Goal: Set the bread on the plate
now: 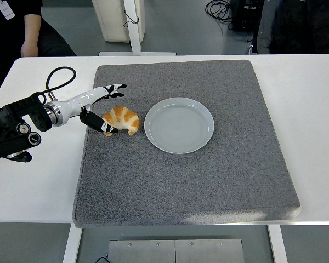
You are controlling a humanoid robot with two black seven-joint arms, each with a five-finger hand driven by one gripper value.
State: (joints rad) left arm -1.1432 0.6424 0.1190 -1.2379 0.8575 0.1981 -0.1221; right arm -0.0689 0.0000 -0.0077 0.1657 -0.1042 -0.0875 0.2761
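A golden croissant (pixel 122 119) lies on the grey mat (pixel 186 181), just left of an empty pale plate (pixel 179 125). My left hand (pixel 111 108) reaches in from the left with its fingers spread around the croissant's left end. The thumb (pixel 101 125) touches the bread's near-left side, and the other fingers (pixel 114 89) stretch past its far side, apart from it. Nothing is gripped. My right arm is out of sight.
The mat covers most of the white table (pixel 38 181). A person in dark clothes (pixel 22 27) stands at the top left behind the table. A white post (pixel 132 24) and cables are on the floor beyond the far edge.
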